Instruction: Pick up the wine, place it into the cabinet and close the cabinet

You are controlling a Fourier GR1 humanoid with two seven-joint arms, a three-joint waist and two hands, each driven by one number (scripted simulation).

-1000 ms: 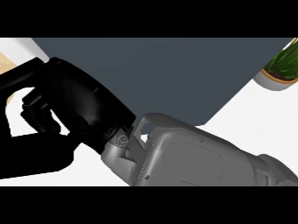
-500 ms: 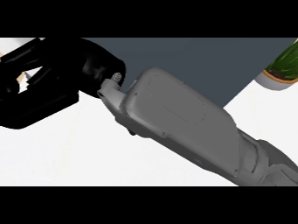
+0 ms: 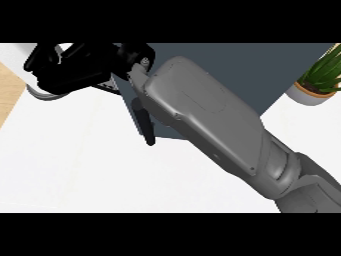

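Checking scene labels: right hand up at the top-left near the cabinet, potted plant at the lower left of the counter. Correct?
Not quite. The head view shows the potted plant at the upper right, beside the dark cabinet, not at the lower left. The rest stands: the right hand is at the top-left near the cabinet.

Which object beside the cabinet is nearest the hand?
The white container at the left; the right hand overlaps it, while the potted plant stands far right.
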